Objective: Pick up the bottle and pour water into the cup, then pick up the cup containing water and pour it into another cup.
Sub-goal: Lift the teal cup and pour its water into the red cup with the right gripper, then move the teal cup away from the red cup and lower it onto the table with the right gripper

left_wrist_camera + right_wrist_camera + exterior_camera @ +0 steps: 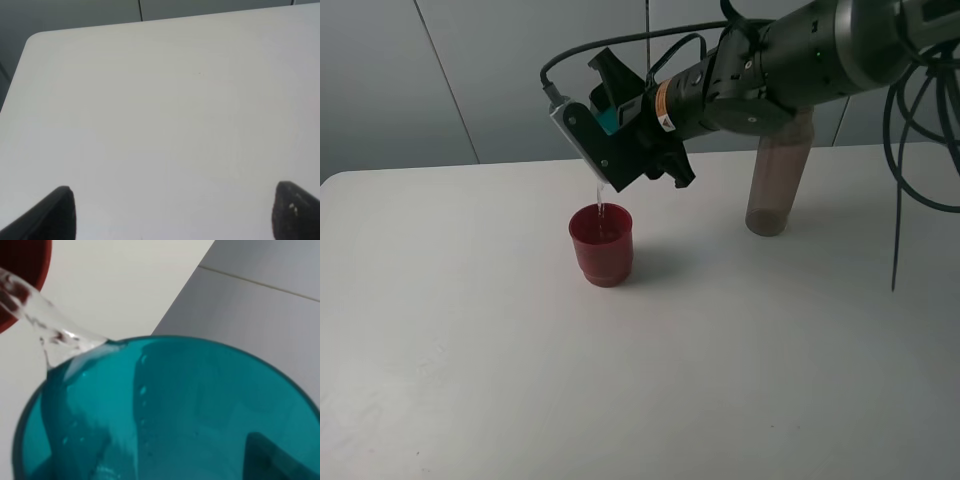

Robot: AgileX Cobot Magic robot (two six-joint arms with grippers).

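Observation:
My right gripper is shut on the cup, a translucent teal tumbler tipped steeply over the red cup. A thin stream of water falls from its rim into that cup. The right wrist view is filled by the teal cup, with water running off its lip toward the red cup. The smoky grey-brown bottle stands upright on the table behind my right arm, its top hidden by the arm. My left gripper is open over bare table, with nothing between its fingertips.
The white table stretches to the left and front of the red cup. Black cables hang at the far right. A grey panelled wall rises behind the table's back edge.

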